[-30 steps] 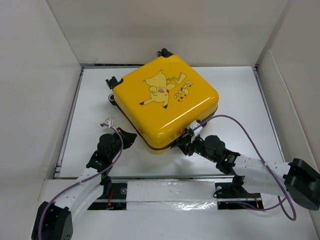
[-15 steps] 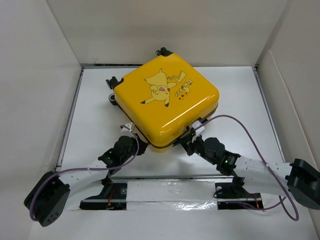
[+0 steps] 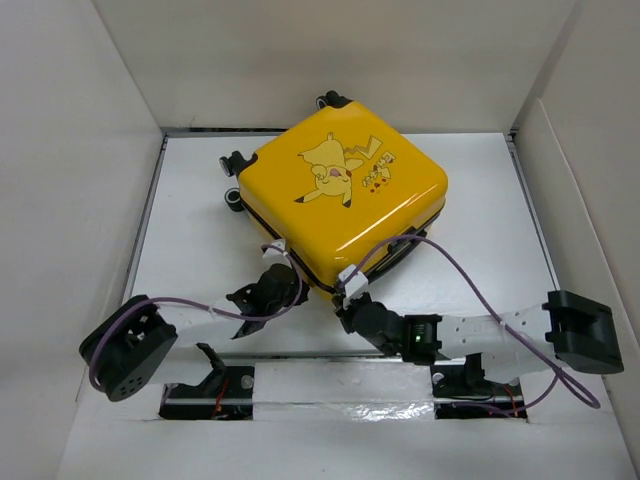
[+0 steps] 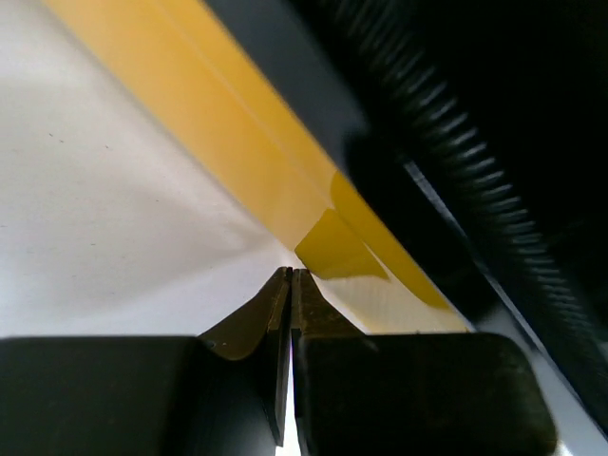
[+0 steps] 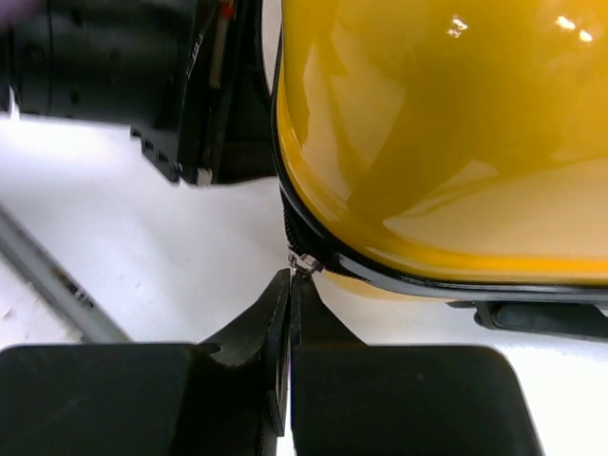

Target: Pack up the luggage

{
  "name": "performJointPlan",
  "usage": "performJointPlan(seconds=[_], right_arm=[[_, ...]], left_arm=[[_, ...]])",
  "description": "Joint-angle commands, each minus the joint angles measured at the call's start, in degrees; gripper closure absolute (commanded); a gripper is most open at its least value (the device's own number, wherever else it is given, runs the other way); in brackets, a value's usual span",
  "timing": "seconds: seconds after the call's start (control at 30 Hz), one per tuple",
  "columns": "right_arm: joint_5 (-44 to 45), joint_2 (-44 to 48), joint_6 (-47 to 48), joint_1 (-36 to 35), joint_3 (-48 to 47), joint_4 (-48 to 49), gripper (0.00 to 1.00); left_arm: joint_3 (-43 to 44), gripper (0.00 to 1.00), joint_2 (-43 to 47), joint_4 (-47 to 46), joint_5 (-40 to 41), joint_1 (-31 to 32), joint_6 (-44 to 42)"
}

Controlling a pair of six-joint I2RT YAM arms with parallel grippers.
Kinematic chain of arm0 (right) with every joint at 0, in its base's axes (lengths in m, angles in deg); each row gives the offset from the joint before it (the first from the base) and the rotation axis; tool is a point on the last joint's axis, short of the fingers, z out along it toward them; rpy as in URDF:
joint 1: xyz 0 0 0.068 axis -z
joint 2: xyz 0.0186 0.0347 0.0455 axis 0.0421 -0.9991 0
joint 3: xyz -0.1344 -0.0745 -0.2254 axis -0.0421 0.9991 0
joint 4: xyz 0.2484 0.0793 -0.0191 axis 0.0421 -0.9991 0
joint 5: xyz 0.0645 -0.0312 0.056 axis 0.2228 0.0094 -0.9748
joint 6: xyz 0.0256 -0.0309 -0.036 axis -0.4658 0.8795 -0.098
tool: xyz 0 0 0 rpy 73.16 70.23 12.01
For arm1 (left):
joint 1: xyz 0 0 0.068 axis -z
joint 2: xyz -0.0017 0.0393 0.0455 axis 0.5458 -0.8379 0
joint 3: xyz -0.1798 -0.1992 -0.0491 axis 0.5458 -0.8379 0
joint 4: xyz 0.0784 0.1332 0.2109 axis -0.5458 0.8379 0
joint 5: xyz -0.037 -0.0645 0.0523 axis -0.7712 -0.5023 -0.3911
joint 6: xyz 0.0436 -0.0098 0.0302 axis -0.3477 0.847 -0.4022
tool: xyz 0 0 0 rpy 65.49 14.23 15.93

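The luggage (image 3: pixel 340 190), a yellow hard-shell suitcase with a Pikachu print, lies flat and closed on the white table, its wheels (image 3: pixel 233 163) at the far left. My right gripper (image 3: pixel 346 300) is at its near corner. In the right wrist view the gripper (image 5: pixel 290 276) is shut with its tips on the small metal zipper pull (image 5: pixel 304 259) on the black zipper line under the yellow shell (image 5: pixel 446 123). My left gripper (image 3: pixel 290 284) is shut and empty. In the left wrist view it (image 4: pixel 291 276) rests on the table, against the suitcase's lower yellow edge (image 4: pixel 237 142).
White walls enclose the table (image 3: pixel 190 220) on the left, back and right. The left arm's black wrist (image 5: pixel 180 95) shows close beside the right gripper. Purple cables (image 3: pixel 470 270) loop over both arms near the suitcase's front edge.
The suitcase has turned and shifted slightly right. My right gripper has slid left along its front edge to the near corner. My left gripper has moved right up to the suitcase.
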Motion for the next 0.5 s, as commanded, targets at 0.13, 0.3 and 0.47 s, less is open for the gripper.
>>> performJointPlan(seconds=[0.13,0.3,0.47], right_arm=[[0.69,-7.71,-7.62,-8.41,-3.59,15.99,1.0],[-0.36,-5.88,-8.14,-7.88,-0.87,15.65,1.0],[-1.94,-4.38,-8.32,-7.88,0.55,15.39,1.0]], left_arm=[[10.12,0.89,0.7,-14.34,0.85,3.05,1.01],[9.77,0.24,17.01,5.84,3.07,-7.36,1.18],[11.17,0.21,29.0,14.77,0.61,-19.69,2.58]])
